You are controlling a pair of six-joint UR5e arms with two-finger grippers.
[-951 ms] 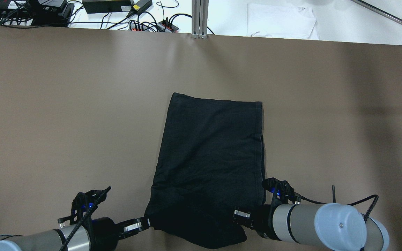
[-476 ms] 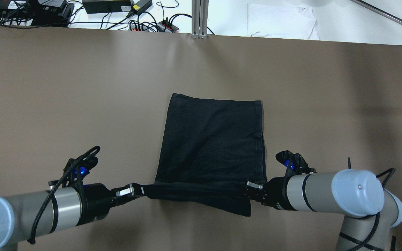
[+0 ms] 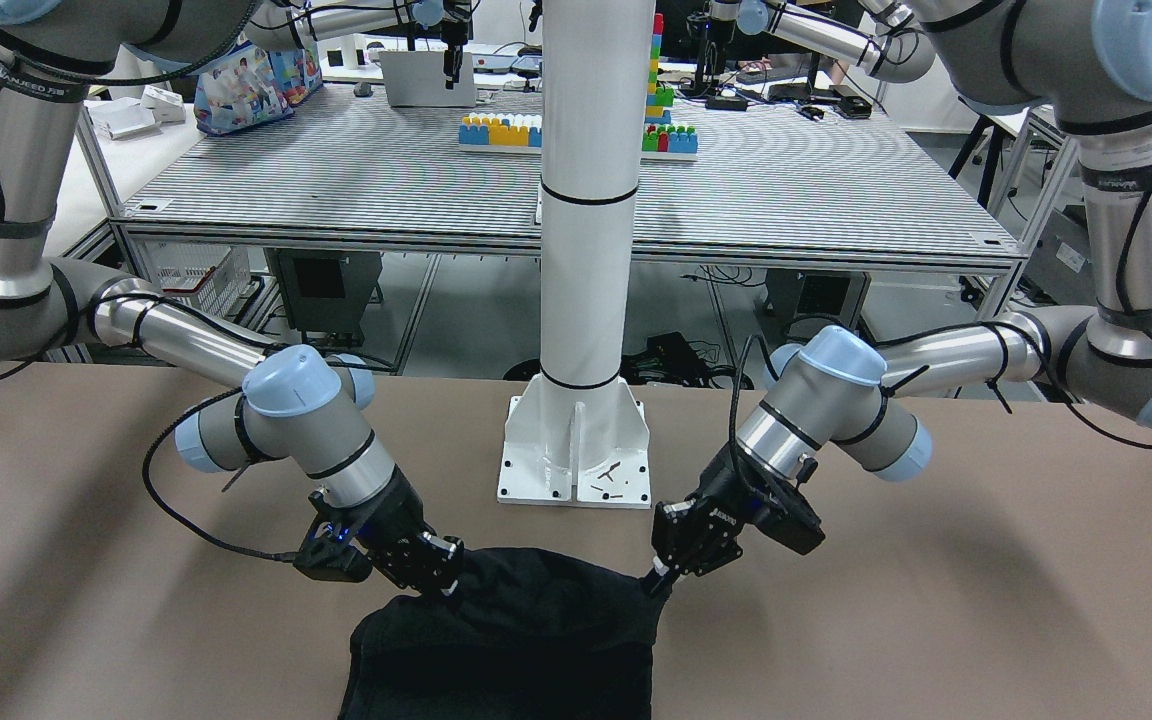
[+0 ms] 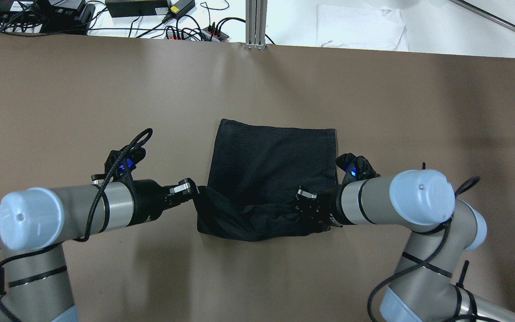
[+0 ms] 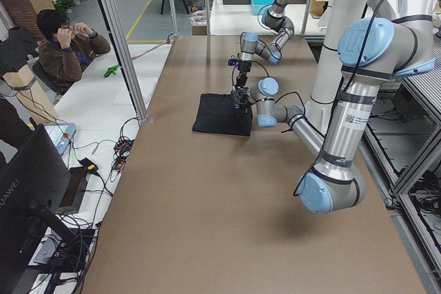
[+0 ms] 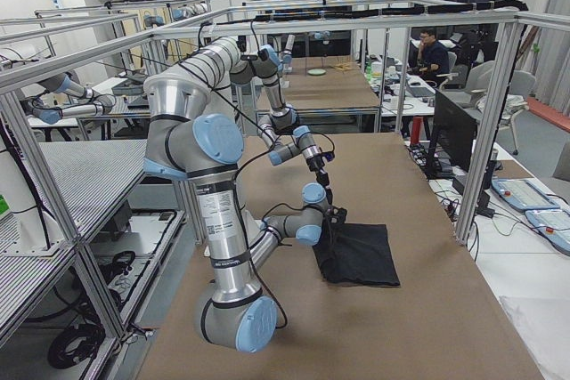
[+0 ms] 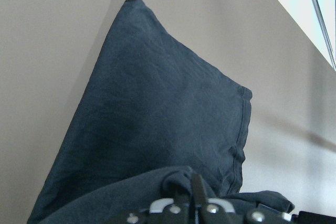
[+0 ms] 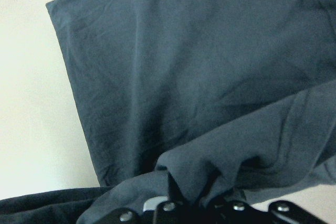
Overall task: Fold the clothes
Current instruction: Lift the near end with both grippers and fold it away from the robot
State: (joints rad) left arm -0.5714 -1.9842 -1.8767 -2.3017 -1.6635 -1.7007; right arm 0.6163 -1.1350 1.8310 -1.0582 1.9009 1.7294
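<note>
1. Lying on the brown table (image 4: 61,98), the black garment (image 4: 271,161) sits just in front of the white pillar (image 3: 586,200), centred on it and clear of its base plate.
2. The garment's edge nearest the pillar is lifted off the table and held above the flat portion, with the fabric sagging between the two grippers.
3. The left gripper (image 4: 193,191), to the pillar's right in the front view, pinches one corner of this raised edge between its fingers.
4. The right gripper (image 4: 300,203), to the pillar's left in that view, is clamped on the cloth well in from the opposite corner. Its wrist view shows cloth bunched at the fingers.
5. The hem farthest from the pillar rests flat and straight on the table.
</note>
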